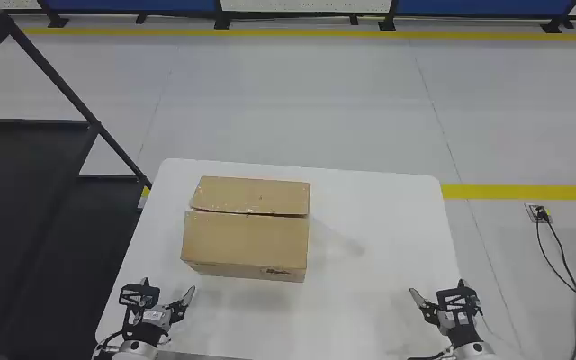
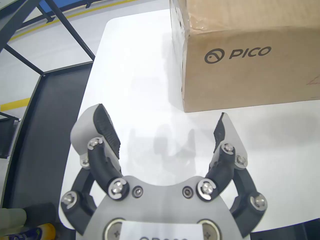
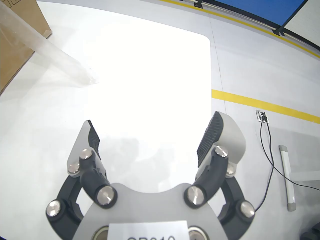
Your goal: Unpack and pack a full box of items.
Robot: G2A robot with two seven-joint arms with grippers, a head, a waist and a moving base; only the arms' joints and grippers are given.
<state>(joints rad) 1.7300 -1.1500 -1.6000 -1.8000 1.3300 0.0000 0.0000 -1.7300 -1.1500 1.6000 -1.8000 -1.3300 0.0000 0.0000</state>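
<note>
Hiding its contents, the box [image 1: 246,243] sits beyond the left fingers [image 2: 106,131] and right fingers [image 3: 210,136], both released.

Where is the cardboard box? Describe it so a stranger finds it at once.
Start at the white table with rounded corners. On its left half sits the cardboard box. It is the one brown thing there, its two top flaps meeting in a seam.
</note>
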